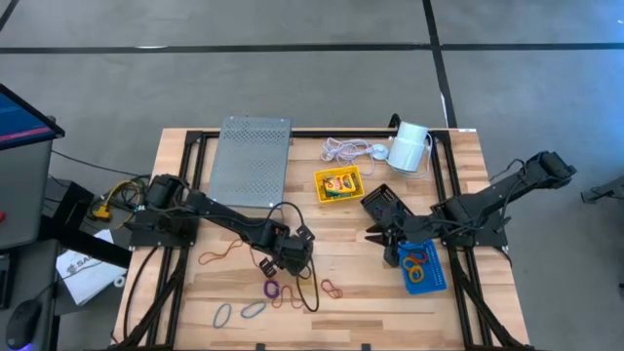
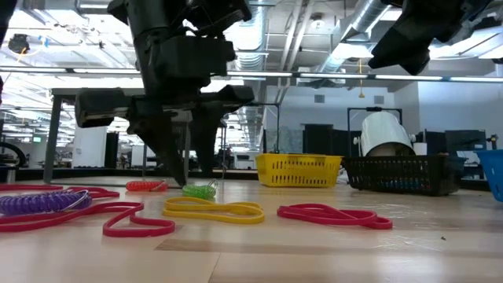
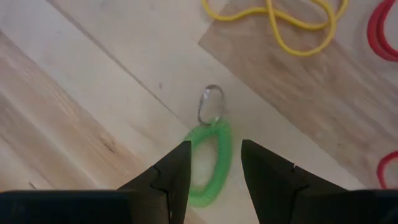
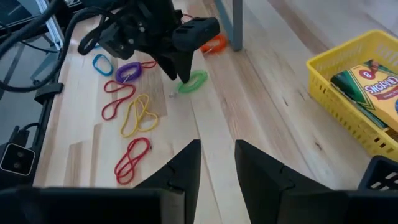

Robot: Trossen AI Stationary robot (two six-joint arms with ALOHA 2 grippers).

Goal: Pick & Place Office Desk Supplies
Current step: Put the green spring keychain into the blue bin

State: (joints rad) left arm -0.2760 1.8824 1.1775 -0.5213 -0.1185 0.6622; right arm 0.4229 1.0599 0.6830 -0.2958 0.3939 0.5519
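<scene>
Left gripper (image 3: 215, 163) parked low over green coil loop (image 3: 210, 163), fingers spread either side, nothing grabbed yet, looks lined up to pinch it. Right gripper (image 4: 217, 163) hangs empty, fingers a bit apart, beside blue tray (image 1: 425, 268) already holding bands. Yellow tray (image 1: 338, 184) has crayon box. Other loops scattered on wood-plank worktop (image 1: 351, 234). Grey floor around, open workshop with ceiling ducts behind.
</scene>
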